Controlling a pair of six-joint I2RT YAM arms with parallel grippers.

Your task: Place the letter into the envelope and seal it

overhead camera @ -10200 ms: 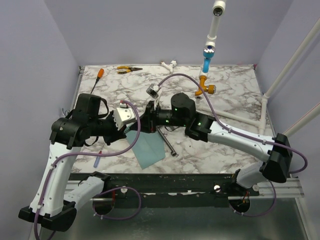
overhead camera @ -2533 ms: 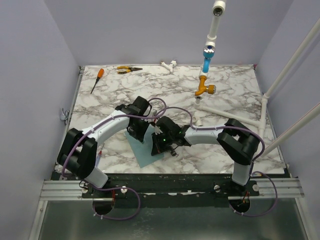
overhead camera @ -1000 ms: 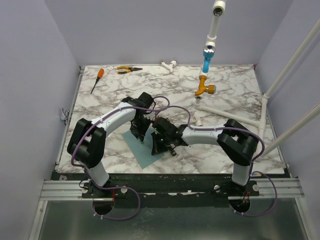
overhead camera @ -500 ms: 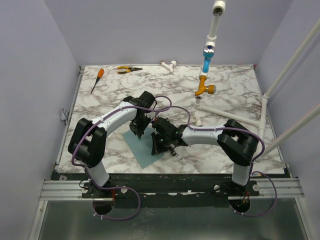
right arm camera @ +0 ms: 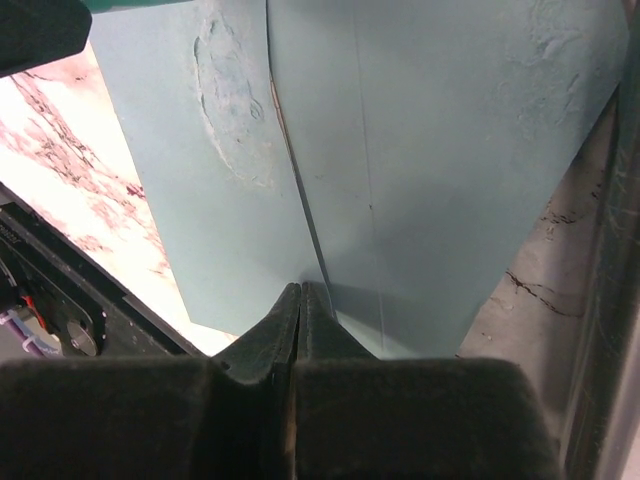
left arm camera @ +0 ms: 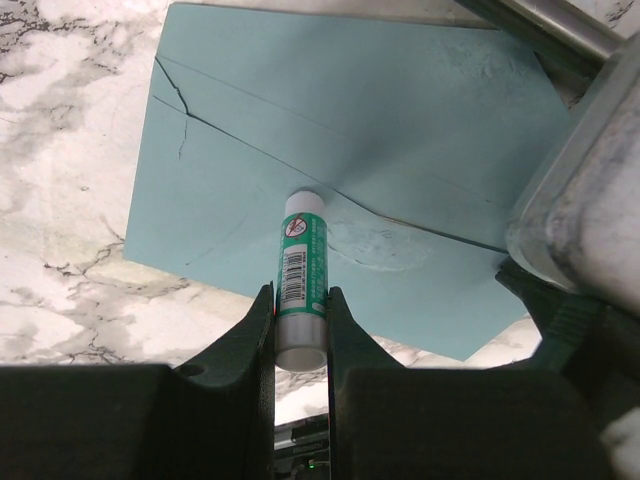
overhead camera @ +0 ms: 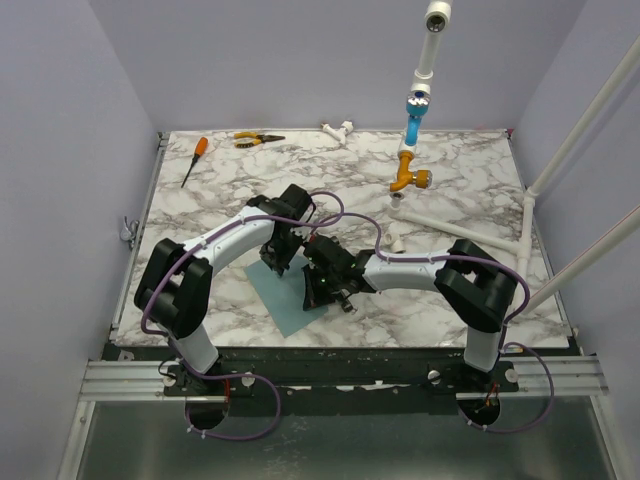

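Surface (overhead camera: 460, 200): white marble pattern with grey veining, a dark rail along its near edge.
Room: plain lilac walls (overhead camera: 300, 60) on the left, far and right sides.
Far edge, left: orange-handled screwdriver (overhead camera: 194, 158); yellow-handled pliers (overhead camera: 256, 139) just to its right.
Far right: a hanging pipe piece (overhead camera: 412, 110) in white, blue and orange; white pipes (overhead camera: 470, 232) lie on the surface below it.
Envelope (overhead camera: 283, 300): teal, flat on the surface at near centre, under both arms; crease lines and wrinkled patches across it (left arm camera: 400, 150) (right arm camera: 430, 150). Its inside is not visible.
Letter: only a thin tan sliver (right arm camera: 277, 105) shows along a fold of the envelope; whether that is the sheet I cannot tell.
Left pincer (overhead camera: 277, 262) (left arm camera: 300, 292): clenched on a glue stick (left arm camera: 302, 250), whose far end rests on the envelope at a crease.
Right pincer (overhead camera: 312, 290) (right arm camera: 301, 290): clenched, tips at the envelope's near part where a fold runs up to them; whether paper is pinched I cannot tell.
Writing: the glue stick's green-and-white label bears a barcode and a red crossed circle; the print is too small to read.
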